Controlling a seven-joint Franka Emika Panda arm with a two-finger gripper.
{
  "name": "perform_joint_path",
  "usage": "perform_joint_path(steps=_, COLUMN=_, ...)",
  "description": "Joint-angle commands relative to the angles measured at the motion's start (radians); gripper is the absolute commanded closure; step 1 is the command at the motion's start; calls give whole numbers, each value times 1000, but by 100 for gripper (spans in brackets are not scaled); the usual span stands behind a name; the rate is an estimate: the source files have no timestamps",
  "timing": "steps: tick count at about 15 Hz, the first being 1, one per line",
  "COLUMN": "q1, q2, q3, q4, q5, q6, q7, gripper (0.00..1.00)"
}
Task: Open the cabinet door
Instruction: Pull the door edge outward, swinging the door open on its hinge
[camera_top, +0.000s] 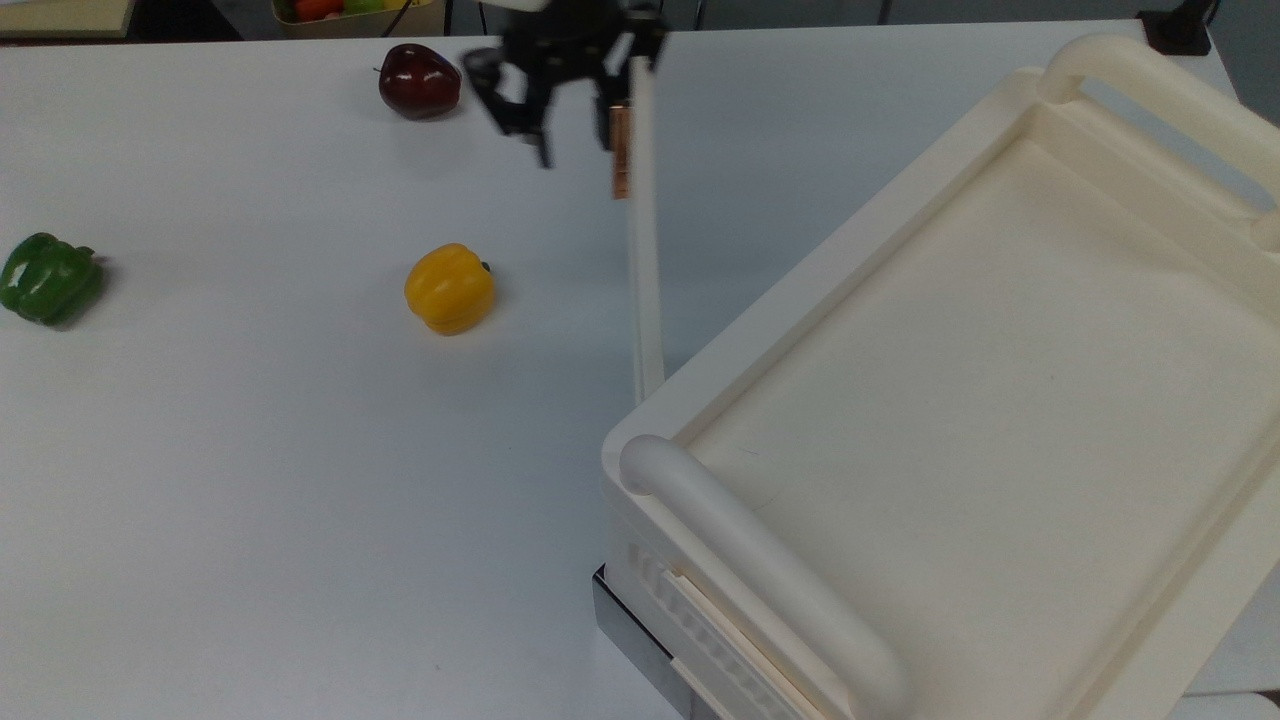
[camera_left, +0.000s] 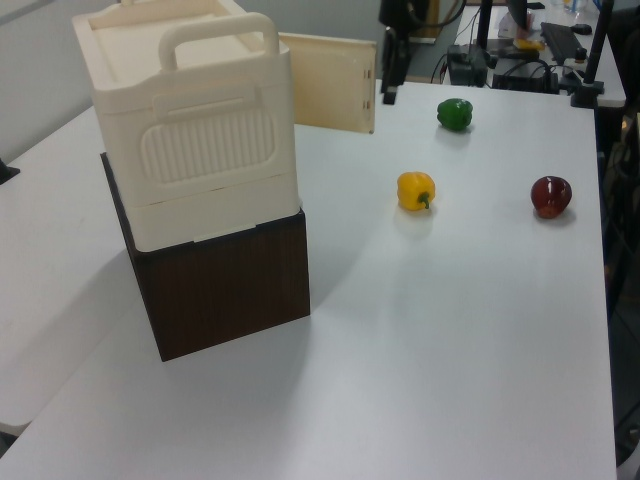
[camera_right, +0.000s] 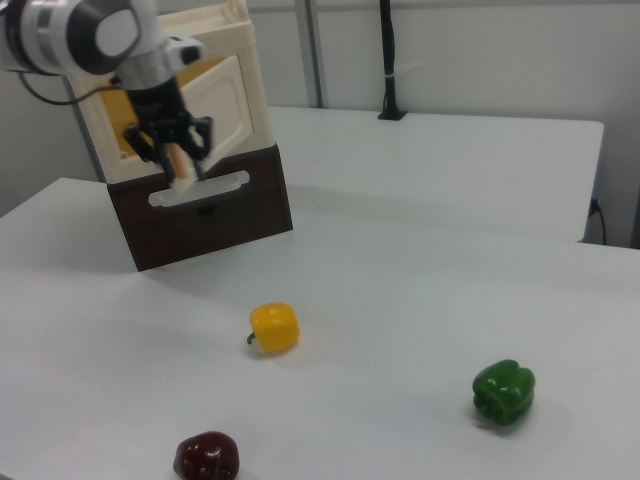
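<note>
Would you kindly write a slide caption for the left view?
Cabinet door swung wide open, the gripper at its handle edge, peppers and an apple on the table.

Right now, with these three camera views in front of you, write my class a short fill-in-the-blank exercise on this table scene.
1. The flat cream-white cabinet door with its copper-coloured bar handle stands ____.
2. The cream plastic cabinet rests on a dark ____ wooden base.
3. In the top view, the pepper nearest the door is ____.
4. The black robot claw is beside the door's ____.

Missing words: open; brown; yellow; handle
</note>
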Motion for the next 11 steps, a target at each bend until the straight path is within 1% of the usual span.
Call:
perform_joint_path(steps=1, q1=-68, q2=-63, q3=2, q4=-34, q5=-41, q6=-119, q7=38, gripper=0)
perform_joint_path(steps=4, q1=-82, q2=-70, q3=2, q4=-31, q5=-65, q6=-177, q7=249, gripper=0)
perform_joint_path(steps=5, q1=-82, q2=-71, q3=2, q4=-31, q5=-74, q6=-195, q7=294, gripper=0)
perform_joint_path(steps=8, q1=-128, q2=-94, q3=2, q4=-32, q5=-62, q6=-269, q7=299, gripper=0)
perform_joint_path(steps=11, q1=-179, q2=-116, q3=2, q4=-35, q5=-62, q6=-288, q7=302, gripper=0)
